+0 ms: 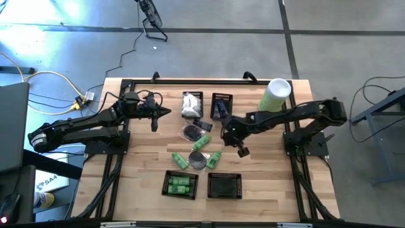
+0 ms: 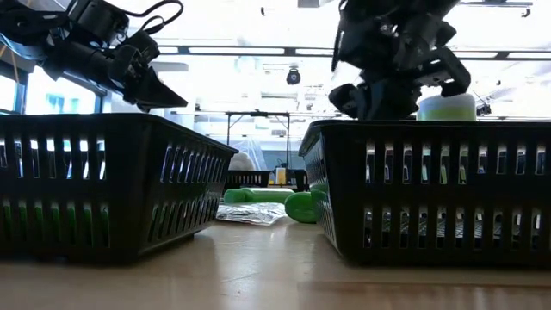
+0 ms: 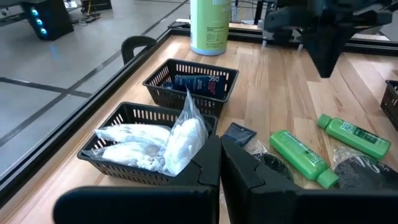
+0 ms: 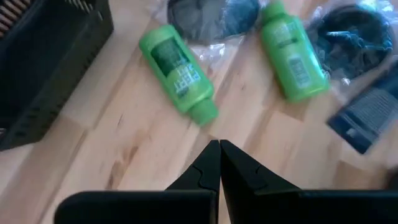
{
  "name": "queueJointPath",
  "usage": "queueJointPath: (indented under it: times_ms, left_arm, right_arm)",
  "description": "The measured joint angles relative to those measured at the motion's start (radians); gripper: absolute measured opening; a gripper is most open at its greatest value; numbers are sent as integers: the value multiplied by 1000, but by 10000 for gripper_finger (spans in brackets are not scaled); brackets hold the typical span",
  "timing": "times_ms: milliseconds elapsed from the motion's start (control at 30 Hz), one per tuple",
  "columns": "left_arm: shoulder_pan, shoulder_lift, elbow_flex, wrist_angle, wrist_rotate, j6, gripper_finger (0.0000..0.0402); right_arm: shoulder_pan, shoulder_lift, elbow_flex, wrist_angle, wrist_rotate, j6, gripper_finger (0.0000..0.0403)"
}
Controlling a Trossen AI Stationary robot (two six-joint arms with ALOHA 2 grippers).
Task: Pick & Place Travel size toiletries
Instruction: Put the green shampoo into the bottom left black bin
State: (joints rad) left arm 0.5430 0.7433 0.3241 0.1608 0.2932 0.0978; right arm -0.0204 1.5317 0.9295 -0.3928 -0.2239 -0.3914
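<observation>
The travel size toiletries lie loose mid-table: green bottles [image 1: 200, 143] [image 4: 177, 71] [image 4: 292, 50], dark clear-wrapped pieces [image 4: 351, 31], a grey disc [image 1: 197, 161] and a blue-black packet [image 4: 364, 115]. White packets fill a far basket [image 3: 149, 140], dark blue pieces fill the basket beside it [image 3: 193, 81], and green bottles lie in the near left basket [image 1: 180, 184]. My right gripper [image 4: 219, 149] hangs shut over bare wood just right of the loose bottles, tilted down. My left gripper [image 3: 221, 149] is shut and raised at the table's left, by the white-packet basket.
A tall pale-green cylinder with a white lid [image 1: 275, 95] stands at the far right. An empty black basket [image 1: 224, 186] sits at the near edge beside the filled one. Bare wood lies at the table's near left and right of the baskets.
</observation>
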Motion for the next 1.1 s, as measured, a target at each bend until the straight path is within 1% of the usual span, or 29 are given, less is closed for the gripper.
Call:
queueJointPath:
  times_ms: [67,167,233,333,400,467,700,767,833,933,1100]
  left_arm:
    - [0,0,0,-4,0,-1,0]
    - [0,0,0,-3,1,-2,0]
    - [0,0,0,-6,0,-6,0]
    - [0,0,0,-6,1,-24,0]
    - [0,1,0,-6,3,-28,0]
    - [0,1,0,-6,3,-28,0]
    - [0,1,0,-6,3,-28,0]
    - [0,1,0,-6,3,-27,0]
    - [0,1,0,-6,3,-27,0]
    - [0,1,0,-6,2,-27,0]
    - [0,1,0,-6,0,-24,0]
  right_arm:
    - [2,-1,-9,76,-2,1,3]
    - [3,0,-19,80,-13,1,3]
    - [3,15,-12,137,-14,-5,3]
    - [3,15,-17,130,-12,-33,15]
    - [3,15,-15,146,-11,-55,35]
    - [7,15,-15,148,-11,-58,66]
    - [30,15,-15,178,-11,-60,207]
    - [36,15,-15,181,-11,-59,241]
    - [42,15,-15,181,-11,-59,267]
    - [53,43,-14,196,-22,-59,288]
    - [73,121,-14,231,-66,-59,283]
